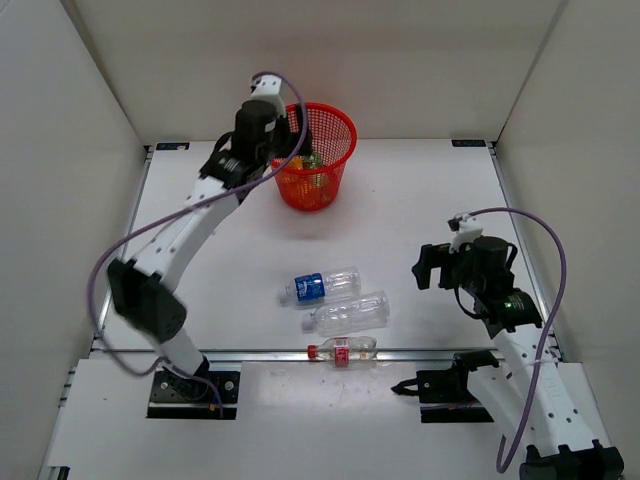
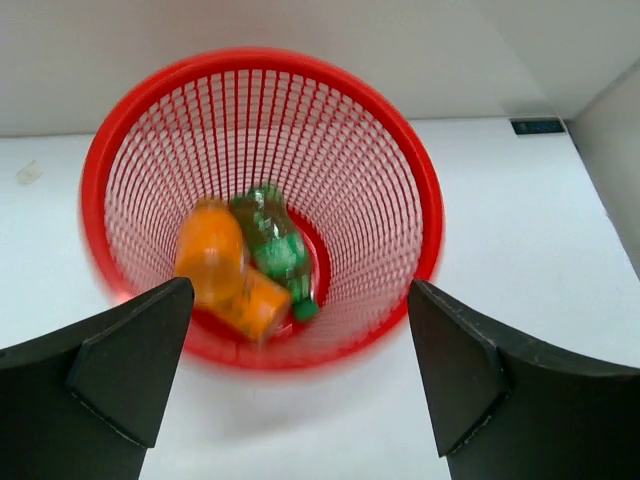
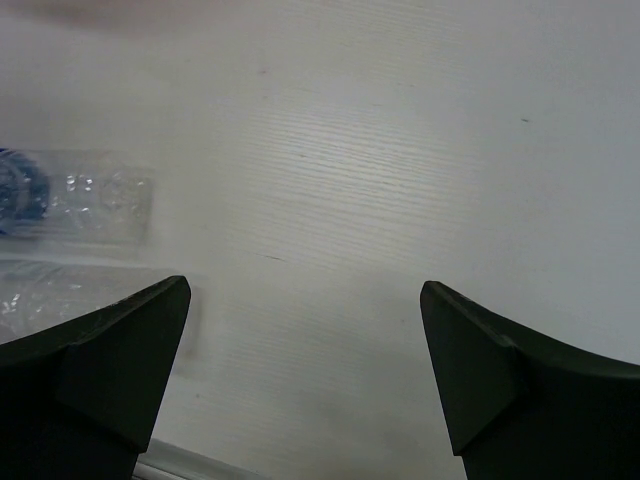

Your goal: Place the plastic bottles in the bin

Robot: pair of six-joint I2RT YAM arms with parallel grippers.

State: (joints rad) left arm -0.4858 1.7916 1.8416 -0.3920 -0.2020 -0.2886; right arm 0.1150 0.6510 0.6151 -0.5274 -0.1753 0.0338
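Toward 6 o'clock on the table, the blue-label bottle [image 1: 320, 286], plain clear bottle [image 1: 348, 313] and red-cap bottle [image 1: 343, 349] lie roughly 9-to-3, caps toward 9, while two orange bottles [image 2: 210, 250] and the green bottle [image 2: 276, 250] lie in the bin [image 2: 430, 200] near 12, beneath the left gripper [image 2: 298, 300], spread wide and empty like the right gripper [image 3: 305, 300].

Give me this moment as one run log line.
in bin: orange bottles, green bottle | outside: blue-label bottle, clear bottle, red-cap bottle | left fingers: open, at bin | right fingers: open, empty
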